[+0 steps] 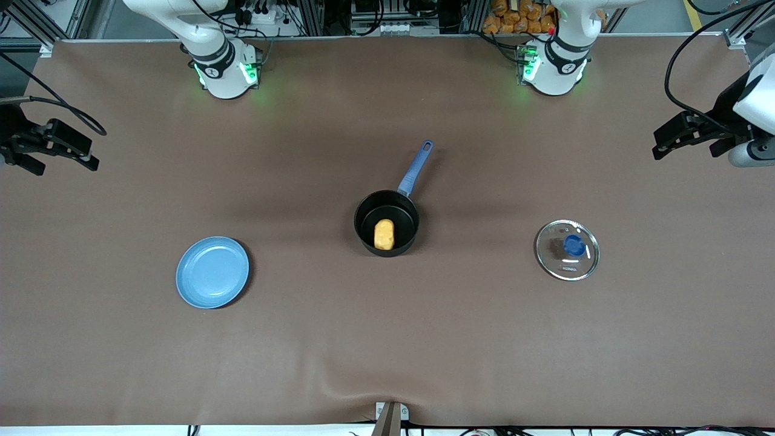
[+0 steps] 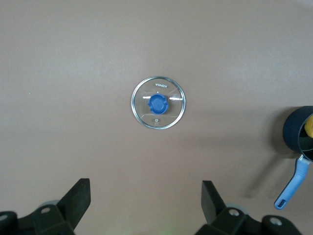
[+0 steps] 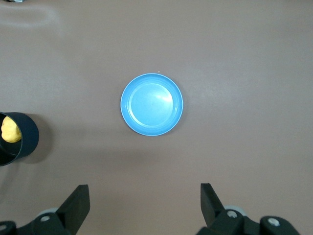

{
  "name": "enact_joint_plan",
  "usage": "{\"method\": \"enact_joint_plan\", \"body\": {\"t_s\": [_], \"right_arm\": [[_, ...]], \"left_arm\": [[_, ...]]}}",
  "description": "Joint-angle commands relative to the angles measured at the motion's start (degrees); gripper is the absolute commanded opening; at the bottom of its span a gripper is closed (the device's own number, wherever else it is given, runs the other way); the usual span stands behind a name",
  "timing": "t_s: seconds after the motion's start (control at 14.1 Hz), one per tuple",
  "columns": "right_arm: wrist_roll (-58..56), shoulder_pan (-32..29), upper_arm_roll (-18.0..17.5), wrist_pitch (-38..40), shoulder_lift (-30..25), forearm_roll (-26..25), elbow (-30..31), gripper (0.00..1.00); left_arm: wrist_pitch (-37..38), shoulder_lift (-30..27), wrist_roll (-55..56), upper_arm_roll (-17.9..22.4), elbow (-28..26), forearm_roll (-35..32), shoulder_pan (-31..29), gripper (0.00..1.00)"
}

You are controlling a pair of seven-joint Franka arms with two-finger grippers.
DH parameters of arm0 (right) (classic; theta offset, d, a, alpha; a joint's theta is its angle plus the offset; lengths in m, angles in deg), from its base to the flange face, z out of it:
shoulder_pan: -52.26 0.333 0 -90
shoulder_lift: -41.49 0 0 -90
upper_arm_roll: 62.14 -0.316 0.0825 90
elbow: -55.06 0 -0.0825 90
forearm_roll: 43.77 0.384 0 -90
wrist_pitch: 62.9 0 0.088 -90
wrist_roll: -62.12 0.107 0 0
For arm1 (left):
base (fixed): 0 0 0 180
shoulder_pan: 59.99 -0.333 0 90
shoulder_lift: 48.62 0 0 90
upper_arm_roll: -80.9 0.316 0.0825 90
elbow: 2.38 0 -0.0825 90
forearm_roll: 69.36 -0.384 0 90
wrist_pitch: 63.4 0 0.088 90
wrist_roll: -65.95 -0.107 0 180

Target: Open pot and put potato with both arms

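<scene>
**Potato In, Lid Off: Two Arms Standing Clear**

One potato (image 1: 384,234) is lying inside the single black pot (image 1: 386,223), which is sitting mid-worktop (image 1: 387,339) with its blue handle pointing toward the robots' bases. One glass lid (image 1: 567,250) is resting flat on the worktop, well apart from the pot, under the left tool (image 2: 145,203), whose fingers are standing wide apart and gripping nothing. One light-blue plate (image 1: 212,272) is lying bare under the right tool (image 3: 145,203), likewise spread open and empty. In the front view both tools are hanging high over the worktop's two ends, the left tool (image 1: 681,136) over its arm's end and the right tool (image 1: 57,148) over the other. Judging by the layout, the opening and the placing are looking complete, with nothing obvious remaining.
</scene>
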Motion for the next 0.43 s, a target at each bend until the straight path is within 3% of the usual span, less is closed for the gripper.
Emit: {"method": "enact_joint_plan", "body": {"t_s": [0.0,0.36], "right_arm": [[-0.52,-0.82,-0.08,0.42,-0.15,-0.42,-0.44,1.00],[-1.22,-1.78,1.15,3.13,-0.51,-0.60,-3.59,1.00]], "left_arm": [[-0.82,-0.68,-1.13,0.02,-0.78,-0.53,-0.32,1.00],[-0.64,-0.42,-0.87,-0.06,-0.52,-1.05,-0.14,1.00]]}}
